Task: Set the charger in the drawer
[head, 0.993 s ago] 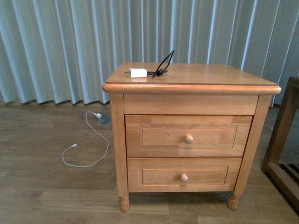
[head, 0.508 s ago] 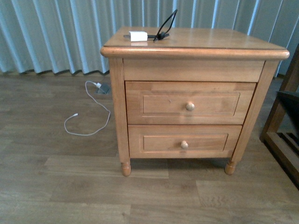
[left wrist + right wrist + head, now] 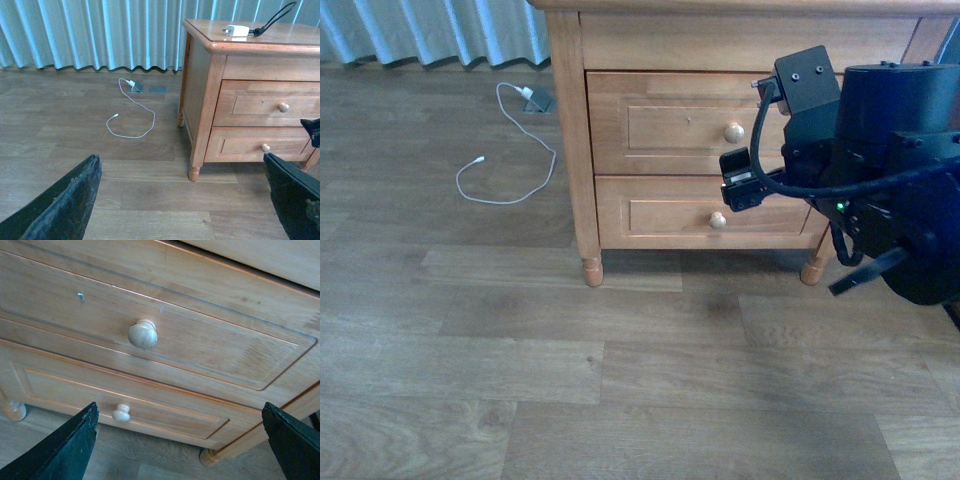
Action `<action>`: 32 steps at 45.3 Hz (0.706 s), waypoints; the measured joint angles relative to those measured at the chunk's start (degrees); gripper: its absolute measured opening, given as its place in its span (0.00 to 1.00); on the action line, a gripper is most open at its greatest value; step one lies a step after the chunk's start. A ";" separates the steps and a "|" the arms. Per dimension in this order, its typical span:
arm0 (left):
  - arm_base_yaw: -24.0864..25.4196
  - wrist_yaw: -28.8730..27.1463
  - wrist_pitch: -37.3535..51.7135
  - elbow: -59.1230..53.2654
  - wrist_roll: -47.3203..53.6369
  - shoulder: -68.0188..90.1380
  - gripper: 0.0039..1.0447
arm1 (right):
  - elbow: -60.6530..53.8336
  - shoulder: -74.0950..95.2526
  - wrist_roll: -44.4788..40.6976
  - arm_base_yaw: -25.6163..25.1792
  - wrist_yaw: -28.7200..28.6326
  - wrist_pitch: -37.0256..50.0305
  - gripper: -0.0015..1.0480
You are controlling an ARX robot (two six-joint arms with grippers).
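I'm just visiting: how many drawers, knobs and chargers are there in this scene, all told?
Drawers: 2, upper drawer and lower drawer
Knobs: 2, upper knob and lower knob
Chargers: 2, black-cabled charger and white-cabled plug
Total: 6

Front view: right arm (image 3: 885,150) raised, extended forward — right gripper (image 3: 178,412) jaws spread wide; left gripper (image 3: 181,159) jaws wide too — probably angled slightly downward.
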 joint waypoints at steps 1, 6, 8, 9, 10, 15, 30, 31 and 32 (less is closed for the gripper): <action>0.00 0.00 0.00 0.00 0.00 0.00 0.94 | 2.01 1.51 0.00 0.04 0.26 -0.52 0.92; 0.00 0.00 0.00 0.02 0.00 0.00 0.94 | 8.76 6.56 0.00 0.26 0.50 -2.34 0.92; 0.00 0.00 0.00 0.02 0.00 0.00 0.94 | 11.58 8.37 0.02 0.55 0.61 -3.21 0.92; 0.00 0.00 0.00 0.00 0.00 0.00 0.94 | 12.37 8.79 0.00 0.68 0.61 -3.48 0.92; 0.00 -0.02 0.00 0.00 0.00 0.00 0.94 | 13.55 9.51 0.02 0.90 0.66 -3.85 0.92; 0.00 0.00 0.00 0.00 0.00 0.00 0.94 | 17.14 11.32 0.20 1.62 0.87 -4.94 0.92; 0.00 0.00 0.00 0.02 0.00 0.00 0.94 | 26.97 15.61 0.70 2.62 1.90 -8.24 0.92; 0.00 0.00 0.00 0.00 -0.02 0.00 0.94 | 27.30 15.72 0.72 2.62 1.92 -8.44 0.92; 0.00 0.00 0.00 0.00 -0.02 0.00 0.94 | 27.89 15.89 0.79 2.60 1.99 -8.66 0.92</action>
